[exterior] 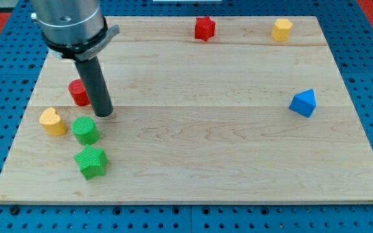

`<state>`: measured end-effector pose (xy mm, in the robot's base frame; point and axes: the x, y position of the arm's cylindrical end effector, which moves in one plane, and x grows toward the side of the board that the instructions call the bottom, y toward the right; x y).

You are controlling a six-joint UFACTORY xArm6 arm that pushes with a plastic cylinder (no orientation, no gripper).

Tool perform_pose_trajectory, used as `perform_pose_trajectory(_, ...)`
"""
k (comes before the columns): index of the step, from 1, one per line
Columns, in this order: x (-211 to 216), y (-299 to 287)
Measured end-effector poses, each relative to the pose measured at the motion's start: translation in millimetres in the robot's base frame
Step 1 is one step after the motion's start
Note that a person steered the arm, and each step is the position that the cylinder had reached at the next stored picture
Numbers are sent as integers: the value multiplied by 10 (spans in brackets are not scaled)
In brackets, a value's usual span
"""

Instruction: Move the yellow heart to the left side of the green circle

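Observation:
The yellow heart [53,122] lies near the board's left edge. The green circle [85,130] stands just to its right, with a small gap between them. My tip [104,114] is on the board just above and to the right of the green circle, close to it, and to the right of the red cylinder [78,92], which the rod partly hides. The rod is dark and upright under the grey arm body.
A green star [91,161] lies just below the green circle. A red star [204,28] and a yellow hexagon [281,30] sit at the view's top. A blue triangle [303,103] lies at the right. The wooden board [206,162] rests on a blue pegboard.

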<state>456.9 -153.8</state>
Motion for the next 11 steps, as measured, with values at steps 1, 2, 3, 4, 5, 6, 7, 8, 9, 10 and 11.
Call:
perform_pose_trajectory(1, 50, -25)
perform_pose_trajectory(2, 65, -38)
perform_pose_trajectory(3, 65, -45)
perform_pose_trajectory(4, 65, -104)
perform_pose_trajectory(5, 65, -371)
perform_pose_trajectory(6, 66, -583)
perform_pose_trajectory(7, 66, -753)
perform_pose_trajectory(8, 54, -753)
perform_pose_trajectory(9, -128, -940)
perform_pose_trajectory(10, 38, -1130)
perform_pose_trajectory(11, 233, -1141)
